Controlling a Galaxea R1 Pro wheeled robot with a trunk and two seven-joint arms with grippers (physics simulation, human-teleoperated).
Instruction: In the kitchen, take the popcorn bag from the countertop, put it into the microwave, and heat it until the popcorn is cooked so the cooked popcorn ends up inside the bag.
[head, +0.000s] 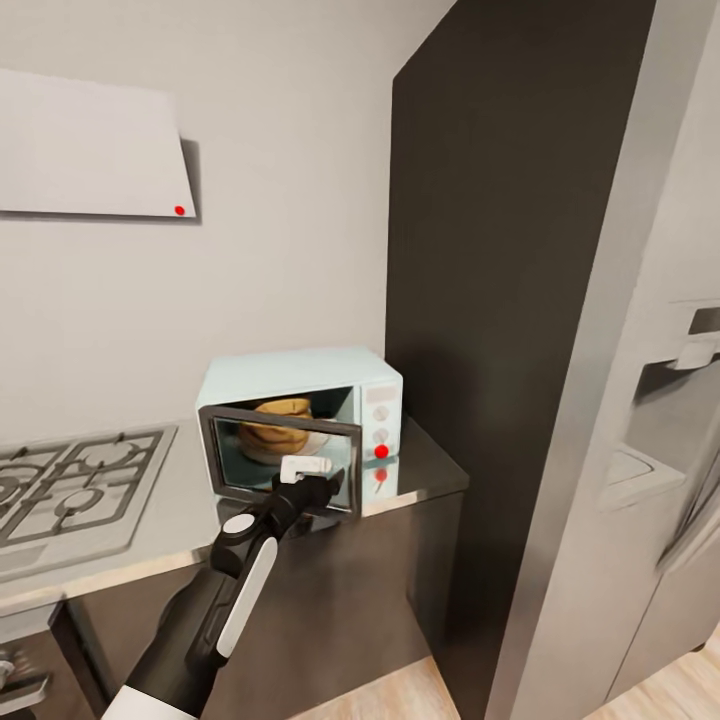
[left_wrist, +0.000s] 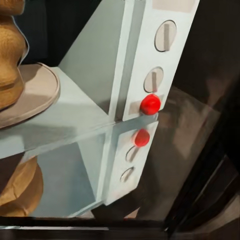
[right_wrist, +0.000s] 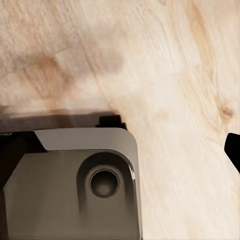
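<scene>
Two big bodies noted at the head view's right: a tall dark panel (head: 500, 300) and, beside it, a grey fridge (head: 650, 470). Found pale wooden floor (right_wrist: 175, 70) under the right wrist camera, with a grey part of the robot's base (right_wrist: 75, 185) over it. Made out a white hood (head: 90, 150) on the wall, high at the left. Traced the glossy countertop (head: 425, 480) running from the panel toward the left, over dark cabinet fronts. Spotted the gas hob (head: 70, 490) set into it at the left. Located the microwave (head: 300, 372) on the countertop just beside the dark panel, its glass door (head: 280, 460) swung partly open. Followed the left arm up to that door, and saw the left gripper (head: 305, 468) at the door's free edge, touching it or very nearly. Could not tell how far apart its fingers stood, nor whether anything was held. Found the popcorn bag (head: 278, 425) inside the microwave, upright on the round plate (left_wrist: 37, 90). Picked out a red button (left_wrist: 150, 104) low on the control panel (left_wrist: 162, 55), mirrored in the steel below.
</scene>
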